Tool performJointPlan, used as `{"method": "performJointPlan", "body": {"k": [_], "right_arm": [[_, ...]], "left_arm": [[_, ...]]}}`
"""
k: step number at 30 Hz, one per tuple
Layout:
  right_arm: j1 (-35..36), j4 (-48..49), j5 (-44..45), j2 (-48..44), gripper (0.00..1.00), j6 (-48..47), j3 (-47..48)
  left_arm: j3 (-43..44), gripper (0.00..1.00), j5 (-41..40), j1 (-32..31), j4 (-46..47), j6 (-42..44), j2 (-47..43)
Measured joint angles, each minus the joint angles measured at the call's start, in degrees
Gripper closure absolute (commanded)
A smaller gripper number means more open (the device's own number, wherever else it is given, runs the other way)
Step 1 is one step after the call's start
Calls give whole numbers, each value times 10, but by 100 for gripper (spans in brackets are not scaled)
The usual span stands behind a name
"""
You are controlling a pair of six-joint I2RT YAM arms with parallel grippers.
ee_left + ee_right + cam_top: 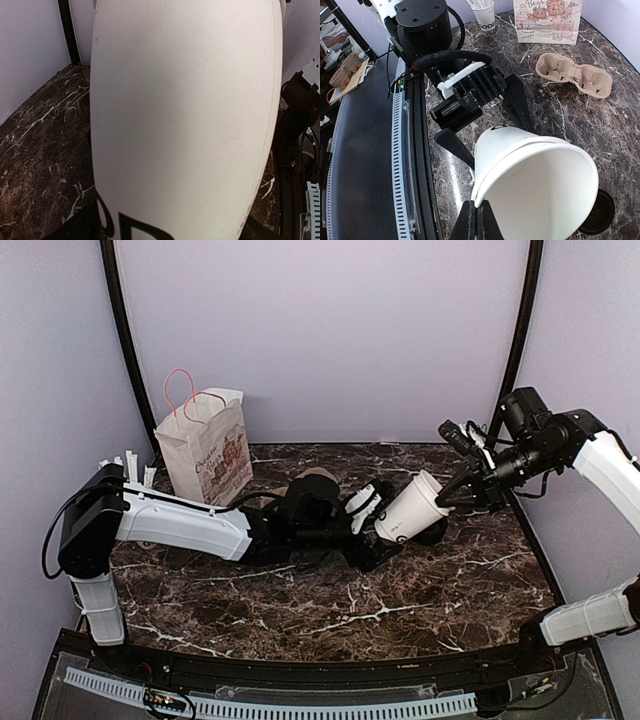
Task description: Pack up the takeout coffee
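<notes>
Over at the far left, the paper bag [205,450] is standing upright at the back of the marble table [300,610], well apart from the action. Moving rightward, the left gripper [368,525] is reaching in low with its jaws spread wide, straddling the narrow bottom end of the takeout cup [412,508]. I can't tell whether its pads are actually pressing the paper, so I'm calling it released. The takeout cup is hanging tilted above the middle of the table, its mouth pointing toward the right arm, lidless and looking empty inside. I'm judging it very light, thin-walled and easy to dent, with a smooth side that could slide. The rolled rim and the base should be the firmer places to hold, and any squeeze on the wall ought to be gentle. Its black lid [596,212] is lying flat on the table just below the rim. On the right, the right gripper [476,215] is clenching the rim, its fingers pinched together on the paper edge.
</notes>
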Motion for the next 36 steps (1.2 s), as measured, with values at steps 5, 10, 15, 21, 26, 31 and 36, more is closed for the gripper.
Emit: {"method": "performJointPlan", "body": {"k": [5, 10, 15, 21, 26, 31, 36], "right_arm": [[0, 0, 0, 5, 100, 0, 0], [0, 0, 0, 11, 100, 0, 0], [0, 1, 0, 16, 100, 0, 0], [-3, 2, 2, 22, 100, 1, 0], [-7, -3, 18, 29, 100, 6, 17], [-12, -22, 37, 40, 100, 7, 54], [-33, -35, 60, 43, 100, 4, 97]], "left_arm": [[0, 16, -4, 0, 0, 12, 3], [0, 19, -5, 0, 0, 25, 5], [0, 26, -5, -1, 0, 38, 6], [-1, 31, -4, -3, 1, 41, 9], [-13, 33, -5, -3, 25, 27, 9], [-42, 36, -5, -3, 92, 13, 7], [-98, 39, -9, 1, 81, 11, 5]]}}
